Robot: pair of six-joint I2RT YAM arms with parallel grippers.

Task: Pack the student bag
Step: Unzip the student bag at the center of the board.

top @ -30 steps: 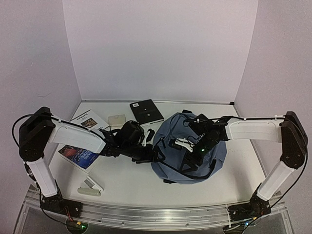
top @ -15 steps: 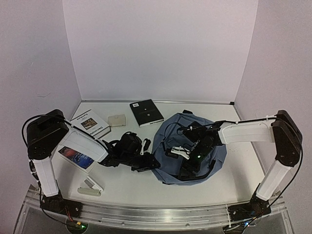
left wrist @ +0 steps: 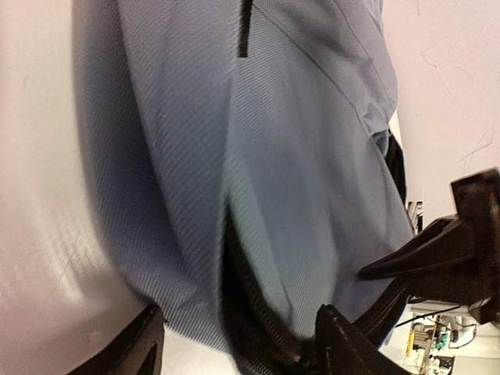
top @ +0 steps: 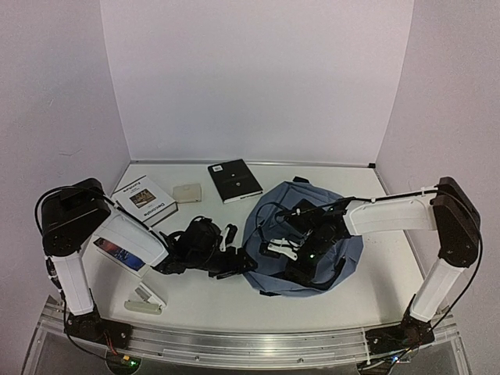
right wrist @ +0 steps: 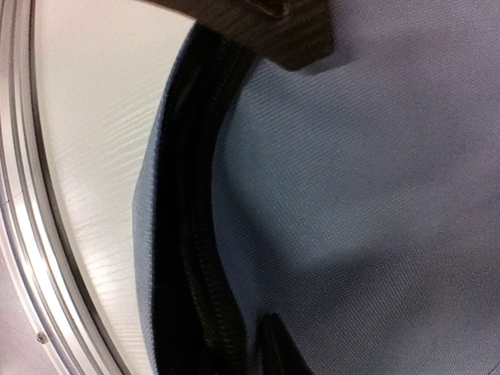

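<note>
1. As you scan from lower left, left gripper (top: 238, 264) sits at the left edge of the student bag (top: 349, 234), jaws apart, a fabric fold between them.
2. Centre frame, right gripper (top: 301, 272) is on top of the bag, jaws together.
3. Bag lies right of centre.

top external: high at the near edge, looks down and forward over the whole tabletop (top: 195, 293); left wrist: very close on the student bag (top: 351, 250) side, tabletop sliver at left; right wrist: equally close on its zipper (right wrist: 195, 234) edge; all three share the bag
</note>
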